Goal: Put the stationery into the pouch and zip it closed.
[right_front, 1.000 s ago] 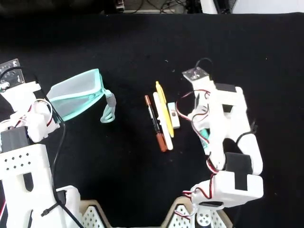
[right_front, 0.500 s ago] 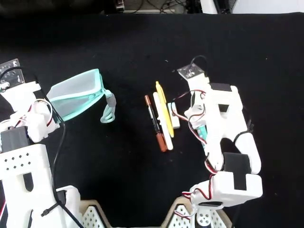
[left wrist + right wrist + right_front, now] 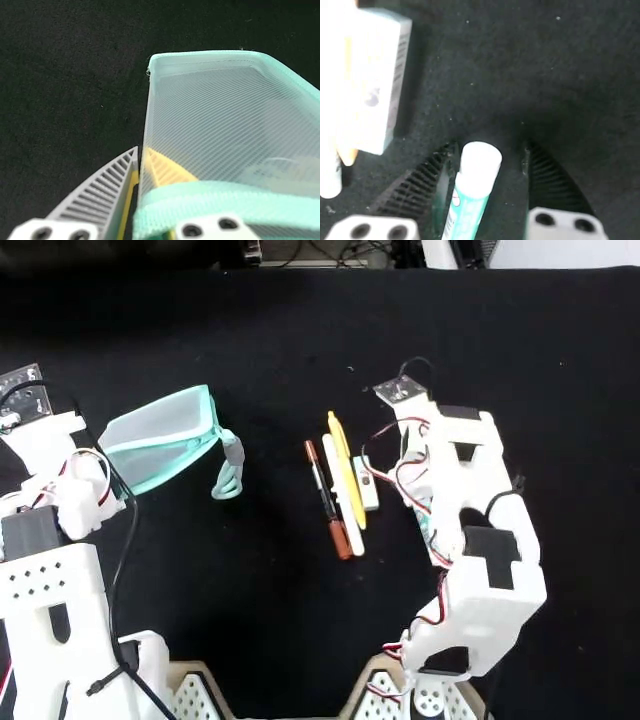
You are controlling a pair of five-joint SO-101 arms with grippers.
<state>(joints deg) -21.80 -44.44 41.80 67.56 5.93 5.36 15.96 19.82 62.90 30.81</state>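
A mint mesh pouch (image 3: 160,445) hangs at the left with its mouth facing the middle, my left gripper (image 3: 142,192) shut on its near edge. In the centre lie a brown pen (image 3: 328,498), a white pen (image 3: 342,502), a yellow pen (image 3: 345,465) and a white eraser (image 3: 367,483). My right arm (image 3: 455,480) sits low just right of them. My right gripper (image 3: 487,149) is open, and a teal-and-white tube (image 3: 475,175) lies lengthwise between its fingers, against one finger and apart from the other. The eraser (image 3: 375,85) is just beyond it.
Black cloth covers the table (image 3: 300,340). The pouch's grey loop strap (image 3: 230,472) trails toward the pens. A small circuit board (image 3: 22,390) sits at the left edge. Both arm bases stand along the front edge.
My right arm has shifted slightly left toward the eraser and its upper link has swung round. The left arm and pouch have not moved.
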